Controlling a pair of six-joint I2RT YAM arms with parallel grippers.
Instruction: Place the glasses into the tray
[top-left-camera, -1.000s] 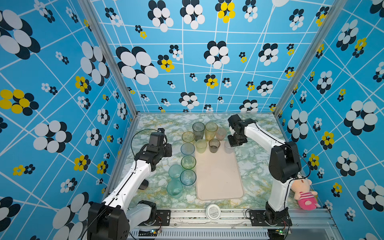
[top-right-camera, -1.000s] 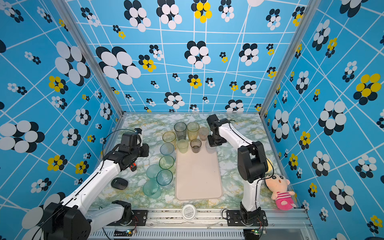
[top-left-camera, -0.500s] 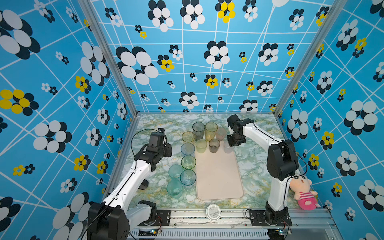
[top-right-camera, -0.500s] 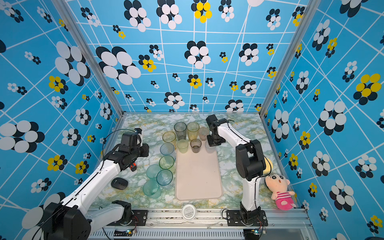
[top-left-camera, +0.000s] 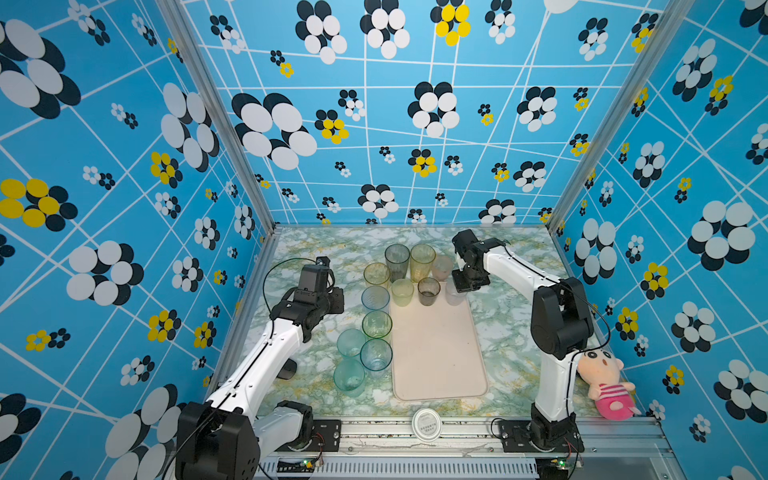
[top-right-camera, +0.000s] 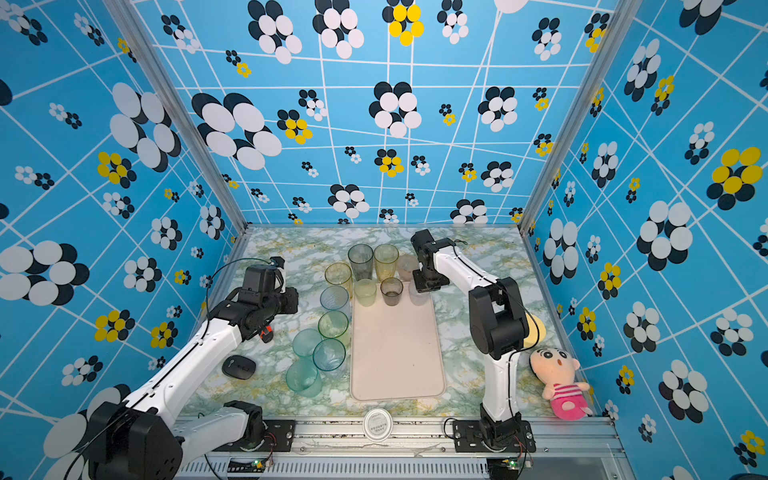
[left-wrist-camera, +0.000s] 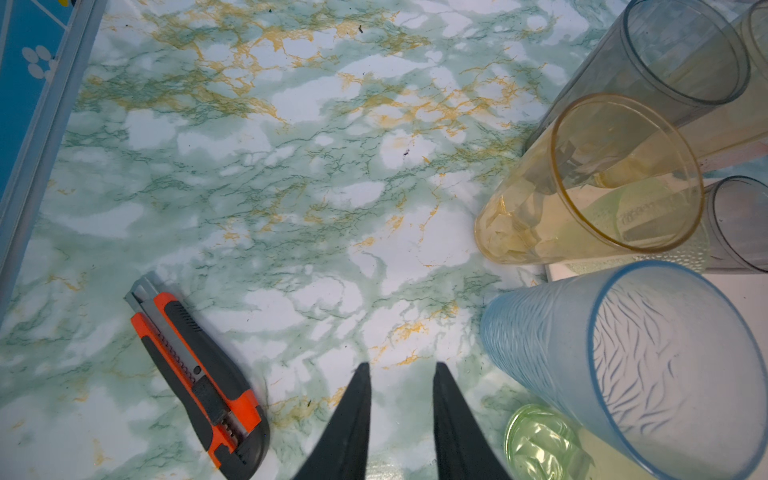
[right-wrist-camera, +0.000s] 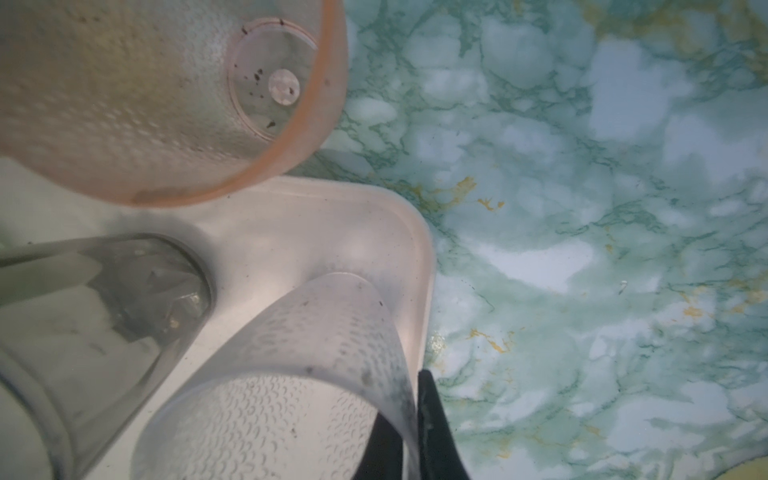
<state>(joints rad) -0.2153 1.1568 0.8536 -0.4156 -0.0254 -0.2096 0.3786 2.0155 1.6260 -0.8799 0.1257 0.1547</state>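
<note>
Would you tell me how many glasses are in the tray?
3, at the far end of the tray: a pale green glass, a smoky glass, and a clear glass at the corner, pinched by the right gripper.

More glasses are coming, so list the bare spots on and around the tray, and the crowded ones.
Bare: the tray's middle and near end, nearer than its three glasses; the marble strip between the tray and the right arm. Crowded: the tray's far end, and the column of glasses along its left edge.
</note>
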